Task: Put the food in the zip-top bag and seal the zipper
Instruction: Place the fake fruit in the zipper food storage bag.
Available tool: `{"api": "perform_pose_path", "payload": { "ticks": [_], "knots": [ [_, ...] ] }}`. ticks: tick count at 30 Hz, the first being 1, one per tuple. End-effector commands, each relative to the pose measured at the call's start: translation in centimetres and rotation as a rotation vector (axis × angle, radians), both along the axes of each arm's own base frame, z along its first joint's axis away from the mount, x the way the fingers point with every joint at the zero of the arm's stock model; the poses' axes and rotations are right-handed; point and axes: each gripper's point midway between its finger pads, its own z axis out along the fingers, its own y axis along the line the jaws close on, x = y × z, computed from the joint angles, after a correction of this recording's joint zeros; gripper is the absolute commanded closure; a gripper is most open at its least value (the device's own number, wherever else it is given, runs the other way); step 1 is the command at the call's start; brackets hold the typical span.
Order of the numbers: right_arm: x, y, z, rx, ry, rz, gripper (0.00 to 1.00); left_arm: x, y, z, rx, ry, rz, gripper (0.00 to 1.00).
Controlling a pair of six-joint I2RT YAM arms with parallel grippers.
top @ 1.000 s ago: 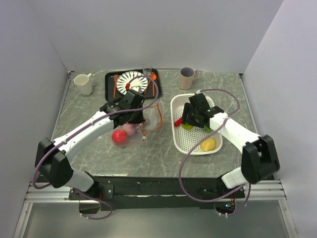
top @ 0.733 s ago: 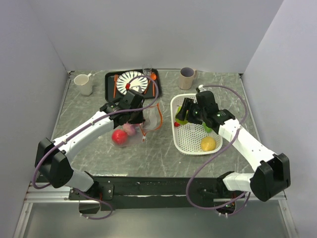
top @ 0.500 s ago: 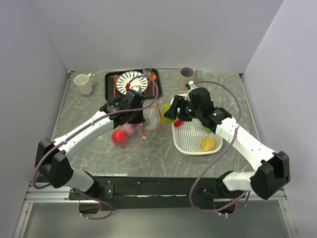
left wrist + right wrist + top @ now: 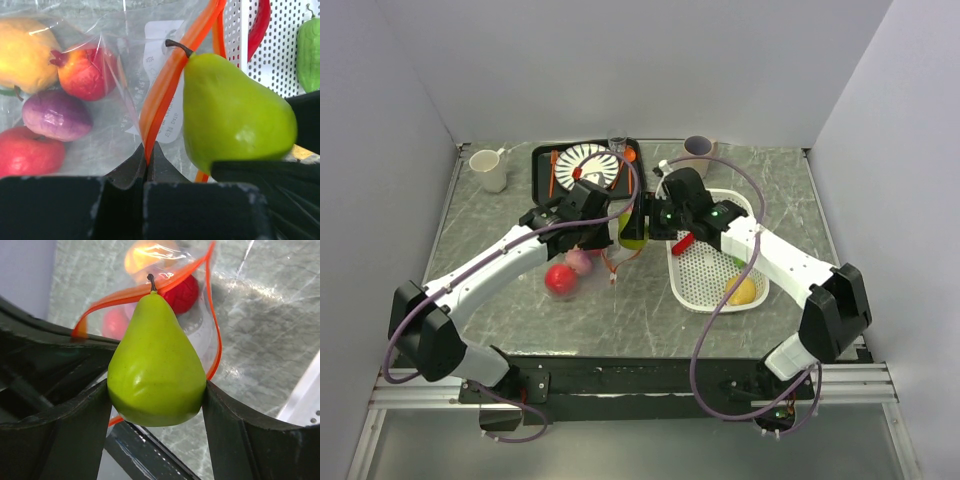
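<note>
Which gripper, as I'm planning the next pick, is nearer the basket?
Right. The right gripper holds the pear just off the basket's left rim; the left gripper pinches the zipper farther left.

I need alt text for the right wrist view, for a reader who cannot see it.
The right claw grips a green pear, stem pointing away, at the open mouth of the clear zip-top bag. Its orange-red zipper curves behind the pear; red fruit lies inside.

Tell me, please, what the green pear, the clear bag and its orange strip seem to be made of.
Pear: probably moulded plastic, glossy; even green skin with a sharp highlight.
Bag: thin clear plastic film; it creases, glares, and the fruits show through.
Strip: opaque orange plastic, seemingly stiffer; it holds a smooth curve.
</note>
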Motion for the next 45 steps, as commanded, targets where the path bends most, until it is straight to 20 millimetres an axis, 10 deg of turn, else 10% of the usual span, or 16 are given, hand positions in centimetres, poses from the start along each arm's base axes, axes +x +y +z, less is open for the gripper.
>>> {"api": "perform_pose_path", "payload": {
  "ticks": [1,12,28,45],
  "knots": [
    [0.6,0.3,2.0,-0.053,-0.068,0.007,0.47,0.2,-0.5,2.7,-0.063,-0.068,-0.003,0.99],
    [-0.5,-2.7,5.4,0.006,-0.191,-0.119,0.49,0.4,-0.2,1.9,-0.036,-0.05,0.017,0.99],
    [-3.4,-1.8,2.0,-0.046,-0.086,0.082,0.48,0.5,-0.3,2.2,-0.043,-0.058,0.012,0.99],
    [0.3,1.1,1.8,-0.078,-0.057,0.078,0.46,0.0,-0.9,2.4,-0.072,-0.062,-0.028,0.99]
  ]
}}
